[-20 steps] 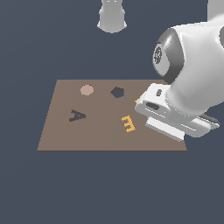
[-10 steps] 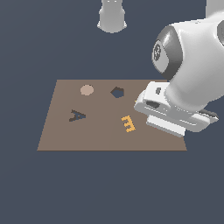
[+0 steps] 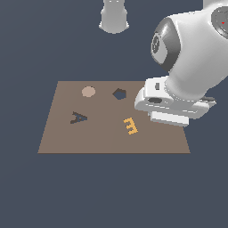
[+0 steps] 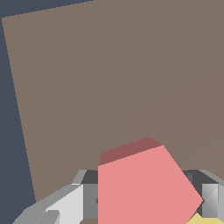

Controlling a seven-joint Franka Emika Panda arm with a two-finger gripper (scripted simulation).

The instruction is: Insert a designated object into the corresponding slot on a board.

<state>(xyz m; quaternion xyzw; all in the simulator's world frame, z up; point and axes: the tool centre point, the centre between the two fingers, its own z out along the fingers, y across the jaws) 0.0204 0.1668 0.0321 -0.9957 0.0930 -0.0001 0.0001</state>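
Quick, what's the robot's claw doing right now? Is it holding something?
Gripper: it looks closed on the red pentagon block, with a finger on each side of it in the wrist view. The exterior view hides the block behind the gripper.

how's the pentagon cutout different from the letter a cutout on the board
The pentagon cutout is a compact five-sided hole; the letter A cutout has legs and a crossbar. The pentagon lies toward the board's far edge, near the tan circle; the A lies nearer and further to the exterior view's left. Both are dark and empty.
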